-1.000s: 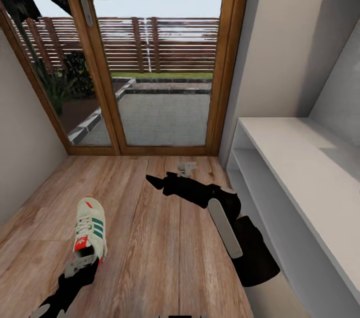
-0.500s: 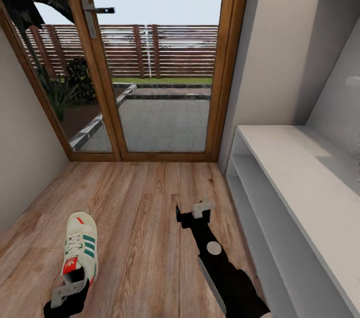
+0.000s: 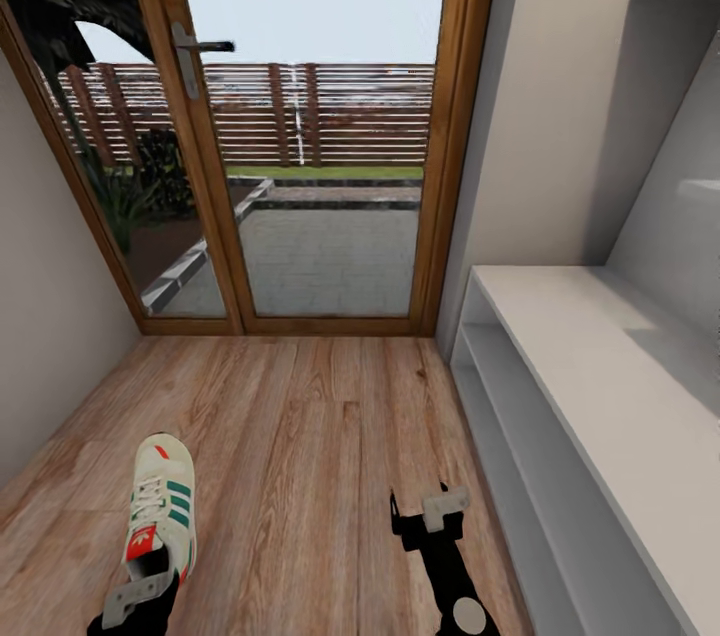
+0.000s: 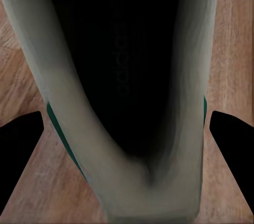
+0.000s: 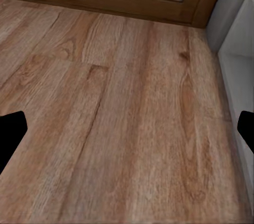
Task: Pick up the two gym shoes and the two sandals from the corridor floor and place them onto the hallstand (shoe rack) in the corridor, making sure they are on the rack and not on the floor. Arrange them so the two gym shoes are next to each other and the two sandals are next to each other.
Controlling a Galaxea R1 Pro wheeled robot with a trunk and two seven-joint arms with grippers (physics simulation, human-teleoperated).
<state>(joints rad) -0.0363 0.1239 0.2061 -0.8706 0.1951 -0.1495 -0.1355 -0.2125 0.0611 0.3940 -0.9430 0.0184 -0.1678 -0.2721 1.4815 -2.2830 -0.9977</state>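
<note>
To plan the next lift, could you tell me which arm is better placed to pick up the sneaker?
Left. The left gripper sits at the heel of the sneaker, fingers either side of it. The right gripper hovers over bare floor near the shoe rack.

We found almost no readable text. In the left wrist view, dim dark lettering ran along the black insole inside the gym shoe; it looked like a brand word, maybe "adidas", but we couldn't read it with certainty. In the head view the same gym shoe carried a small white mark on its red tongue patch, too small for us to read, and green side stripes with no letters. We saw no text, numbers or signs on the hallstand, the door handle or the corridor floor
</note>
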